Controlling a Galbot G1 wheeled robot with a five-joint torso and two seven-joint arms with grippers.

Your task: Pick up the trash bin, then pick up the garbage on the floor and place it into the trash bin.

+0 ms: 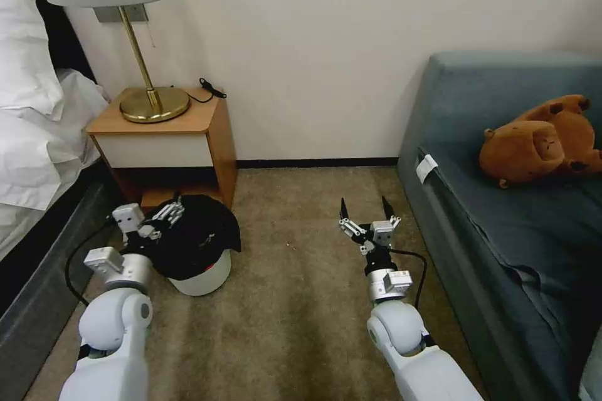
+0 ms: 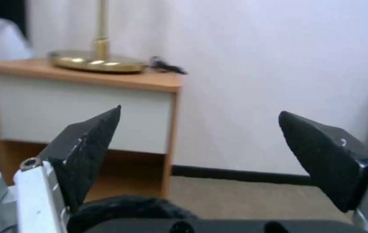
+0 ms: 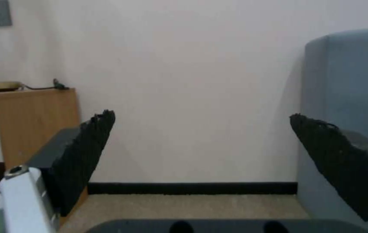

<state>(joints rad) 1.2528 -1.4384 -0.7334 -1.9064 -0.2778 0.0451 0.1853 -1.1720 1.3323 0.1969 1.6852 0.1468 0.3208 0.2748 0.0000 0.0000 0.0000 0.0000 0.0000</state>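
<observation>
Your left arm reaches forward low on your left side, its wrist turned inward, and the left gripper sits with its dark fingers spread well apart (the wrist camera shows a wide gap between them). Your right arm stretches straight ahead near the middle, forearm level, wrist in line. The right gripper points forward with both black fingertips splayed wide, nothing between them.
</observation>
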